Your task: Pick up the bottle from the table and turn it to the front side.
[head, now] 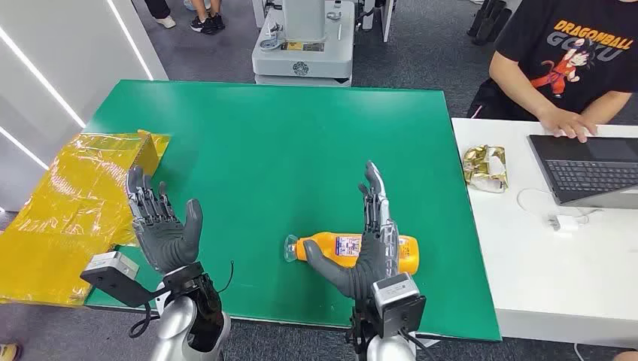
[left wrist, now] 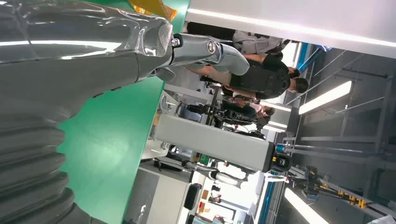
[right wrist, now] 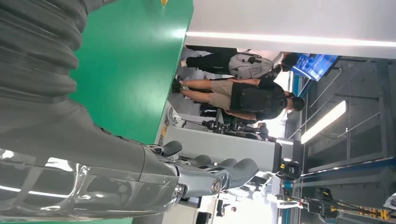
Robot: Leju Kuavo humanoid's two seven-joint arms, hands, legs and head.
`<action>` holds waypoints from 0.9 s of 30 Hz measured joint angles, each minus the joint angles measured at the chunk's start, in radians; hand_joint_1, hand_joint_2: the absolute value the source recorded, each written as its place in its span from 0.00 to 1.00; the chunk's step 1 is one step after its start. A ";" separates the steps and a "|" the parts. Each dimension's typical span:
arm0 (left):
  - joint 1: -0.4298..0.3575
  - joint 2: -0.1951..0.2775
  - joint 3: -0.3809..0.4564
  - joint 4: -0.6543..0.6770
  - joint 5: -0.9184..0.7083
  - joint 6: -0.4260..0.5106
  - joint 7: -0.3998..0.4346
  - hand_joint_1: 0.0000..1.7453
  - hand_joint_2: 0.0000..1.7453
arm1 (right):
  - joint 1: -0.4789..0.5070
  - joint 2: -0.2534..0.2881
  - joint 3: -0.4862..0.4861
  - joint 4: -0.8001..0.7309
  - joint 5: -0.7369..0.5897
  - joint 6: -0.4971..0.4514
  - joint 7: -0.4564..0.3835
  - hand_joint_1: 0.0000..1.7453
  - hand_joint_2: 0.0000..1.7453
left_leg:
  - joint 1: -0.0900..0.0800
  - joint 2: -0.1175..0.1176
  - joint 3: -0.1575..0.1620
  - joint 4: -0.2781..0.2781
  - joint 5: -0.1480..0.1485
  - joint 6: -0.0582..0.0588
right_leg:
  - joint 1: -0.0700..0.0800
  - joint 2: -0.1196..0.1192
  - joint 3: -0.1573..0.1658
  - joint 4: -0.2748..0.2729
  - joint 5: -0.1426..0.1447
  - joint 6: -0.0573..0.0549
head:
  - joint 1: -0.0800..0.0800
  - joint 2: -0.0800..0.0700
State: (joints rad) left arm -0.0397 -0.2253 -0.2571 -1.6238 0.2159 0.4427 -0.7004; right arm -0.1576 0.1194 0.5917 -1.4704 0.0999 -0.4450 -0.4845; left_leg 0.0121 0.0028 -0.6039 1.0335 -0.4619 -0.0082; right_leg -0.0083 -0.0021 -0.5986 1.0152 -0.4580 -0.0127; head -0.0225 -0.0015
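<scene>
An orange bottle [head: 331, 247] with a coloured label lies on its side on the green table [head: 286, 150], cap end to the left, near the front edge. My right hand [head: 369, 241] stands upright right in front of the bottle's middle, fingers straight and apart, thumb held higher than the neck end; it hides part of the bottle and grips nothing. My left hand [head: 159, 222] is raised over the table's front left corner, palm turned inward, fingers spread and empty. The left wrist view has my left hand [left wrist: 93, 60] over the green top, and the right wrist view has my right hand [right wrist: 116, 177].
A yellow crinkled bag [head: 71, 207] lies on the table's left side. To the right stands a white table [head: 527, 286] with a laptop [head: 590, 169], a cable and a gold wrapper [head: 485, 167]; a person [head: 572, 68] sits behind it. A grey machine base [head: 302, 53] stands beyond the far edge.
</scene>
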 joint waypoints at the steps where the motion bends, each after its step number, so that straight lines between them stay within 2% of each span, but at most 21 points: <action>1: 0.000 0.000 0.000 -0.001 0.000 0.000 0.000 0.00 1.00 | 0.000 0.000 0.000 0.000 0.000 0.001 0.000 0.00 1.00 | 0.000 0.000 0.000 0.000 0.000 0.000 | 0.000 0.000 0.000 0.000 0.000 0.000 | 0.000 0.000; 23: -0.001 0.005 0.000 -0.004 -0.004 -0.001 0.000 0.00 1.00 | -0.002 0.000 0.001 0.003 0.009 0.000 0.002 0.00 1.00 | 0.000 0.000 0.000 0.000 0.000 0.000 | 0.000 0.000 0.000 0.000 0.000 0.000 | 0.000 0.000; 27: -0.001 0.006 0.000 -0.004 -0.002 0.003 0.000 0.00 1.00 | -0.013 -0.008 0.001 0.003 0.090 0.021 0.059 0.00 1.00 | 0.000 0.000 0.000 0.000 0.000 0.000 | 0.000 0.000 0.000 0.000 0.000 0.000 | 0.000 0.000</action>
State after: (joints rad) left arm -0.0403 -0.2196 -0.2571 -1.6278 0.2136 0.4458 -0.7004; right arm -0.1702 0.1118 0.5926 -1.4678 0.1895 -0.4238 -0.4256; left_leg 0.0121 0.0029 -0.6038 1.0336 -0.4619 -0.0082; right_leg -0.0083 -0.0020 -0.5986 1.0151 -0.4580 -0.0126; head -0.0225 -0.0015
